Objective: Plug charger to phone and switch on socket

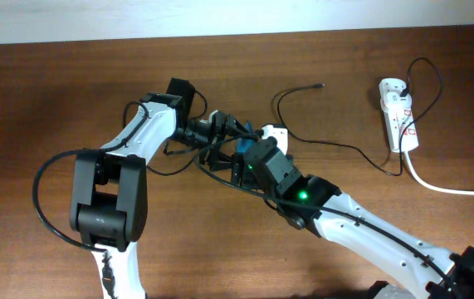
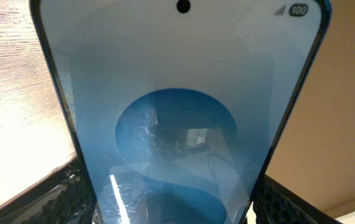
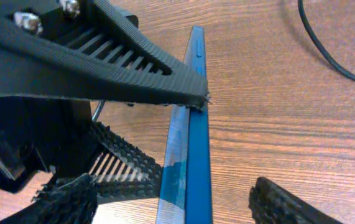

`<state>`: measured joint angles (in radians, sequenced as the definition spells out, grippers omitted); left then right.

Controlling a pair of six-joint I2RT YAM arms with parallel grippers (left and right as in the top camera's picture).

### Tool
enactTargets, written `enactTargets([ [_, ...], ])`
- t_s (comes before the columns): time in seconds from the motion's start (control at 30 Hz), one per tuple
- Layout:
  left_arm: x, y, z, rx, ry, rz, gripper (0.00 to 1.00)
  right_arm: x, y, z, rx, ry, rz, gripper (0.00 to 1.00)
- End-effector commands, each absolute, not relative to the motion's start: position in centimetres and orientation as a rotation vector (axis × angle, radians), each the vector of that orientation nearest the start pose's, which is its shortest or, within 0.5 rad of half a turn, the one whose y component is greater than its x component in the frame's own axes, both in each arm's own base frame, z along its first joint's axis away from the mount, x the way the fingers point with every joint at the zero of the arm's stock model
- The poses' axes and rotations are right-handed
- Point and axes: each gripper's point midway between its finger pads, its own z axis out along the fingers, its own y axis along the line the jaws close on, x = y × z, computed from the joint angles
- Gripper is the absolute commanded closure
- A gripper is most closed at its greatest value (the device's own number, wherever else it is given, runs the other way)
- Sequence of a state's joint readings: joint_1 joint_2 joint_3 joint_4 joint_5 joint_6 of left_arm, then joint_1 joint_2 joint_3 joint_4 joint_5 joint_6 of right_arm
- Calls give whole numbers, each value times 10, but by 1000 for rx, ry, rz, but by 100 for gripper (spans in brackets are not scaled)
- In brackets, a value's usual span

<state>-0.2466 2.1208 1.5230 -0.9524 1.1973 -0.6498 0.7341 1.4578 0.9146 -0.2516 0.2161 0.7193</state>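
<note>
The phone (image 1: 241,148) is lifted off the table on its edge between both grippers at mid-table. My left gripper (image 1: 220,137) is shut on the phone; in the left wrist view its blue screen (image 2: 177,124) fills the frame between the fingers (image 2: 174,208). My right gripper (image 1: 243,162) is open, its fingers (image 3: 177,200) on either side of the phone's thin blue edge (image 3: 193,155) without touching it. The charger cable (image 1: 336,147) lies on the table, its connector tip (image 1: 320,85) free at the back. The socket (image 1: 398,112) lies at the far right.
The thick white cord (image 1: 444,187) runs from the socket off the right edge. A small white object (image 1: 275,133) sits just right of the grippers; I cannot tell what it is. The charger cable loops up to the socket's top end (image 1: 423,66). The table (image 1: 37,100) is brown wood.
</note>
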Motion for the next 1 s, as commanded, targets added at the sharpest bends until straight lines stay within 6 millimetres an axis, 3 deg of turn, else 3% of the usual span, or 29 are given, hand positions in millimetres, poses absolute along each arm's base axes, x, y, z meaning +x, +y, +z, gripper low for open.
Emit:
enactTargets([
  [0.0, 349, -256, 122, -548, 2980, -1981, 27, 325, 246, 133, 78, 2374, 463, 27],
  [0.17, 349, -257, 122, -548, 2980, -1983, 28, 325, 246, 132, 78, 2376, 462, 53],
  [0.33, 348, -257, 124, -548, 2975, -1998, 27, 325, 246, 132, 78, 2376, 463, 73],
  [0.63, 349, -256, 123, -547, 2975, -1993, 21, 325, 246, 132, 78, 2376, 463, 96],
  [0.67, 349, -257, 123, -548, 2975, -1993, 18, 325, 246, 132, 78, 2376, 463, 96],
  [0.73, 350, -255, 125, -551, 2964, -2007, 0, 326, 244, 132, 84, 2375, 460, 96],
  [0.8, 365, -243, 126, -542, 2894, -2011, 1, 332, 236, 132, 113, 2372, 450, 96],
  [0.87, 386, -217, 128, -538, 2790, -2006, 1, 336, 225, 137, 145, 2367, 443, 96],
  [0.97, 407, -166, 161, -512, 2574, -2059, 1, 332, 195, 161, 211, 2341, 430, 96],
])
